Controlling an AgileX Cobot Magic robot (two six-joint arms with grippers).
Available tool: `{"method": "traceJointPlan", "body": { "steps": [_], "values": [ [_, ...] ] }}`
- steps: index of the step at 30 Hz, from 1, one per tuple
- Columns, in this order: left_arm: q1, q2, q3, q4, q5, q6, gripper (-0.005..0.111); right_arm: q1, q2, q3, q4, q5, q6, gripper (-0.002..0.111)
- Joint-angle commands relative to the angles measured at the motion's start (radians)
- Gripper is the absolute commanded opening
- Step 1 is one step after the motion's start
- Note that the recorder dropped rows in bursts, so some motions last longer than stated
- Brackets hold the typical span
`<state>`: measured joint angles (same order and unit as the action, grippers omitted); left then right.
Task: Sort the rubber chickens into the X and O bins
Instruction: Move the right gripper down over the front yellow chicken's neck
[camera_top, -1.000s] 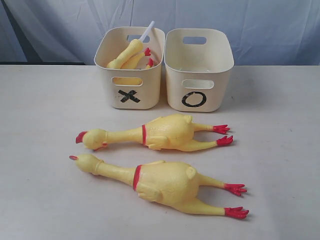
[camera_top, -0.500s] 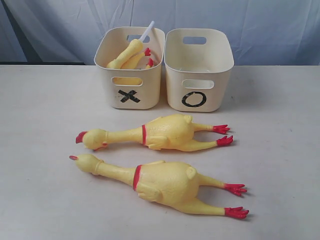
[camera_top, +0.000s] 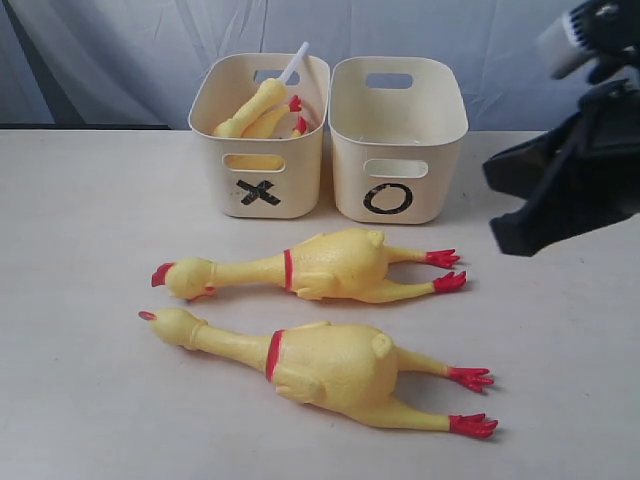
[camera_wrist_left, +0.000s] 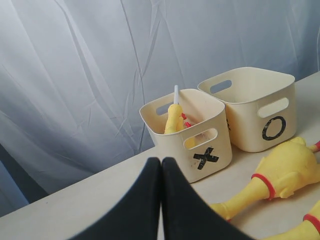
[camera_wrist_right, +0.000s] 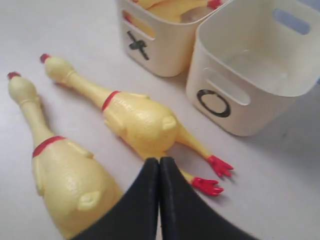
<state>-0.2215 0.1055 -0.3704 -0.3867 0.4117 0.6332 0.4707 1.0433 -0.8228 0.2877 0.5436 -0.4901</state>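
The right arm (camera_top: 580, 180) reaches in from the right edge of the exterior view as a dark, blurred mass. It hangs above the bench (camera_top: 90, 240), to the right of the O bin (camera_top: 432, 180) and apart from it. In its wrist view, the right claw (camera_wrist_right: 159, 161) is clenched, black fingers pressed flat together with nothing between them. It looks down over both large chickens and touches neither. The left claw (camera_wrist_left: 161, 160) is clenched and empty too, its fingers meeting in one seam. It is aimed across the bench toward the bins and the pale cloth (camera_top: 120, 50) behind them.

The two cream bins stand side by side at the back of the bench, almost touching. The X bin (camera_top: 300, 185) is on the left with a black X under its slot handle, and the O bin carries a black O in the same place. No other writing is readable.

Small chickens (camera_top: 255, 112) lean inside the X bin, with red feet near the wall on the O bin's side. A thin white stick (camera_top: 294, 62) pokes above the rim there. The O bin's inside looks bare.

The far chicken (camera_top: 330, 265) lies just in front of the bins, head left and red feet right. The near chicken (camera_top: 330, 362) lies parallel in front of it, close but apart.
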Motion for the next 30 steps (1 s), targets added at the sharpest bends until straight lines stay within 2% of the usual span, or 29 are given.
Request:
{"method": "traceJointPlan", "body": {
  "steps": [1, 5, 13, 25, 27, 30],
  "values": [
    [0.002, -0.006, 0.003, -0.005, 0.005, -0.009, 0.000, 0.082, 0.113, -0.042, -0.006, 0.051, -0.026, 0.000],
    [0.002, -0.006, 0.003, -0.005, 0.005, -0.009, 0.000, 0.160, 0.208, -0.074, -0.001, 0.092, -0.123, 0.000],
    [0.002, -0.006, 0.003, -0.005, 0.007, -0.009, 0.000, 0.277, 0.388, -0.171, 0.055, 0.101, -0.157, 0.000],
    [0.002, -0.006, 0.003, -0.005, 0.007, -0.009, 0.000, 0.388, 0.630, -0.343, 0.051, 0.069, -0.170, 0.000],
    [0.002, -0.006, 0.003, -0.005, 0.007, -0.009, 0.000, 0.405, 0.672, -0.372, 0.053, 0.053, -0.170, 0.002],
    [0.002, -0.006, 0.003, -0.005, 0.007, -0.009, 0.000, 0.418, 0.722, -0.395, 0.053, 0.027, -0.170, 0.015]
  ]
}}
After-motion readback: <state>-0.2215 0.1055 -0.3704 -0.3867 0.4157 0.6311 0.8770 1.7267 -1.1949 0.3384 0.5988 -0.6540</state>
